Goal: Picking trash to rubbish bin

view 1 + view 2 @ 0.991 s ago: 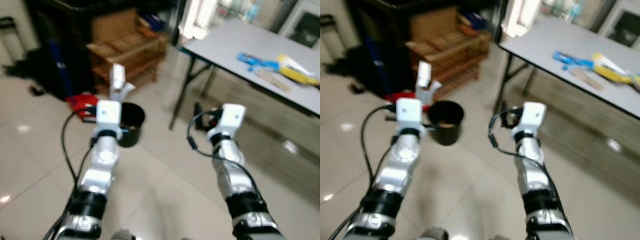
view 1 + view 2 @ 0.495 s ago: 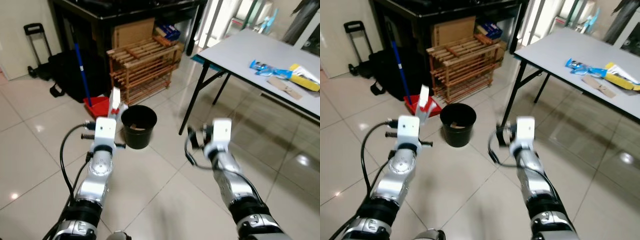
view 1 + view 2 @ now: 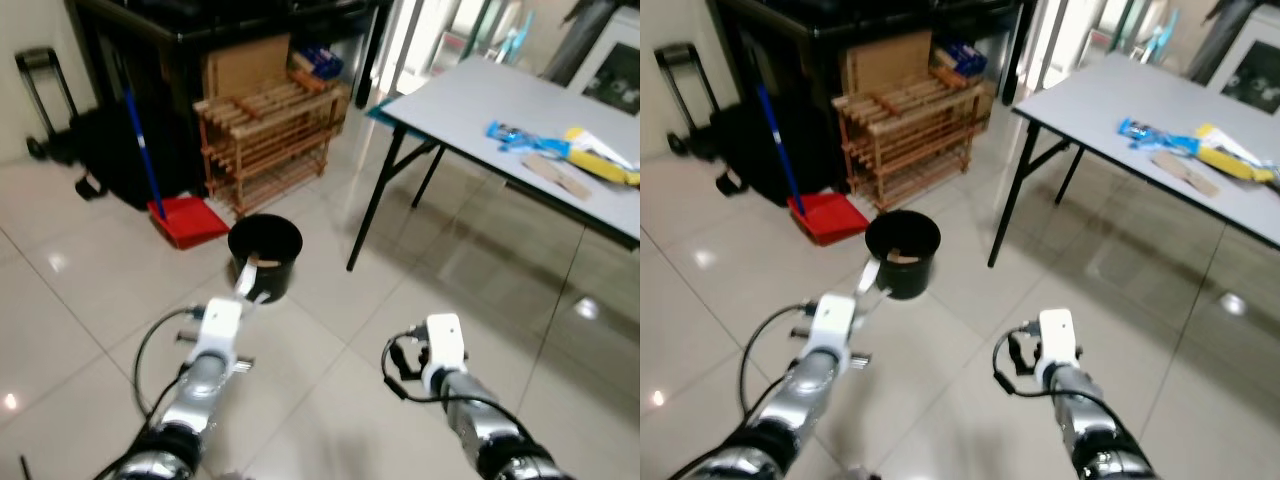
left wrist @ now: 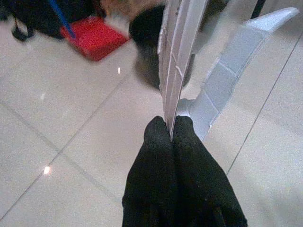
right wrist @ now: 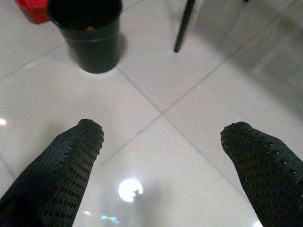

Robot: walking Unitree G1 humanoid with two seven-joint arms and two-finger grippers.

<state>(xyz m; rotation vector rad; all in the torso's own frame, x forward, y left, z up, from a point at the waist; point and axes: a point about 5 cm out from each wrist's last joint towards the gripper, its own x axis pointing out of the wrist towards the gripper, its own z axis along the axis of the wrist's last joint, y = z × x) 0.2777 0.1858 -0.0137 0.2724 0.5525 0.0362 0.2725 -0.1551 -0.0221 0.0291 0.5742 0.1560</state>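
Observation:
A black rubbish bin (image 3: 240, 238) stands on the tiled floor ahead of me, with a brown scrap (image 3: 903, 257) inside it. My left gripper (image 4: 170, 126) is shut on a flat white piece of trash (image 4: 177, 56), which it holds edge-on. That white piece (image 3: 247, 281) sits low, just short of the bin's near side. My right gripper (image 5: 165, 133) is open and holds nothing. It hangs over bare floor to the right of the bin (image 5: 90, 28).
A red dustpan (image 3: 188, 222) with a blue handle lies left of the bin, before a wooden rack (image 3: 265, 130) and a black bag (image 3: 110, 165). A grey folding table (image 3: 470, 100) with wrappers (image 3: 522, 135) stands at the right. Its dark leg (image 3: 375, 205) stands right of the bin.
The view has shifted and both arms now sit lower in it. My left gripper still holds the white piece, now low beside the bin's near side.

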